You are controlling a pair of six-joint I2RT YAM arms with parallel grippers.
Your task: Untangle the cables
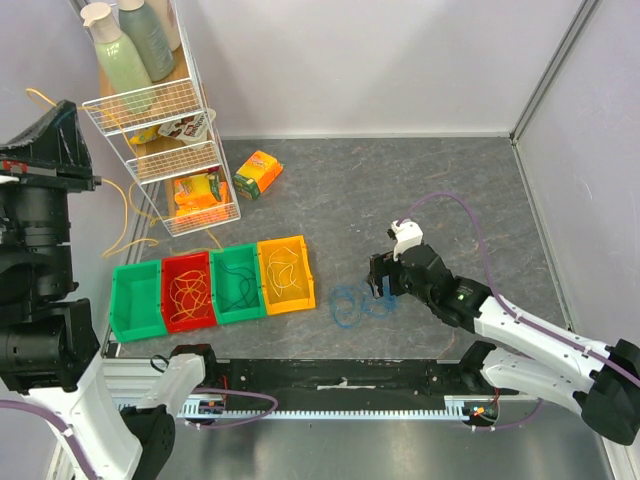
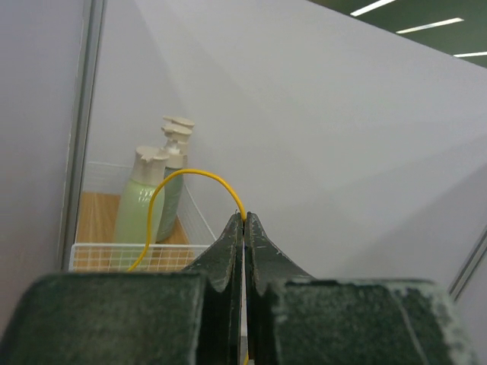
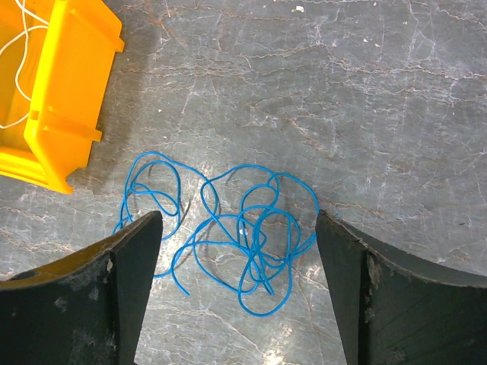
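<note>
Left wrist view: the left hand [image 2: 244, 220] is pressed together, with a yellow cable [image 2: 199, 173] pinched at its tips, held up near a rack [image 2: 129, 257]. The right hand [image 3: 240, 228] is spread over blue cables [image 3: 259, 228], which are tangled on the surface [image 3: 342, 99] just right of a yellow bin [image 3: 68, 91].

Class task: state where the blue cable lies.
Top view: blue cable lies on the table, just right of the yellow bin, beneath the open right gripper.

Black-and-white arms [image 1: 540, 335] carry purple hoses [image 1: 450, 197], dark jaws.
</note>
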